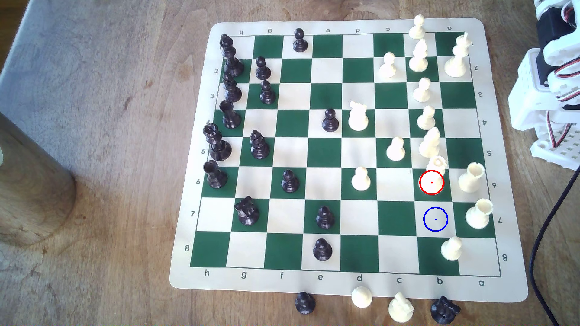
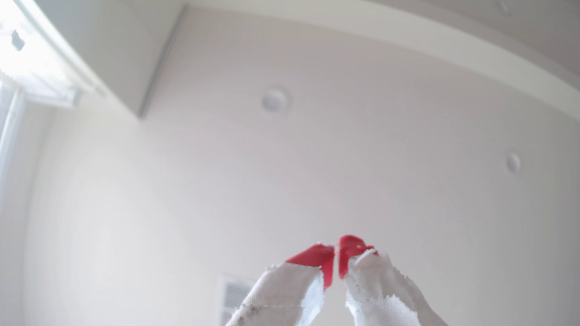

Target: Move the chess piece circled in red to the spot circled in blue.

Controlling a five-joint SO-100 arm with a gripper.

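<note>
Claw (image 2: 336,250) closed and empty; queen (image 1: 436,169) on its red-ringed square.

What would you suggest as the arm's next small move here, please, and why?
Probably swing the arm from the exterior view's right edge out over the queen and open the gripper. Its red fingertips look nearly closed on nothing, aimed at the ceiling, and the queen stands untouched beside the blue-ringed square.

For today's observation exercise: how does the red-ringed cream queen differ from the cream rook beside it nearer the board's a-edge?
The queen has a flared, pointed coronet; the rook has a hollow, cup-like top. The queen stands on a green square, the rook on a cream one. A red ring overlaps the queen's base; the rook has no mark. Both are cream and upright.
</note>
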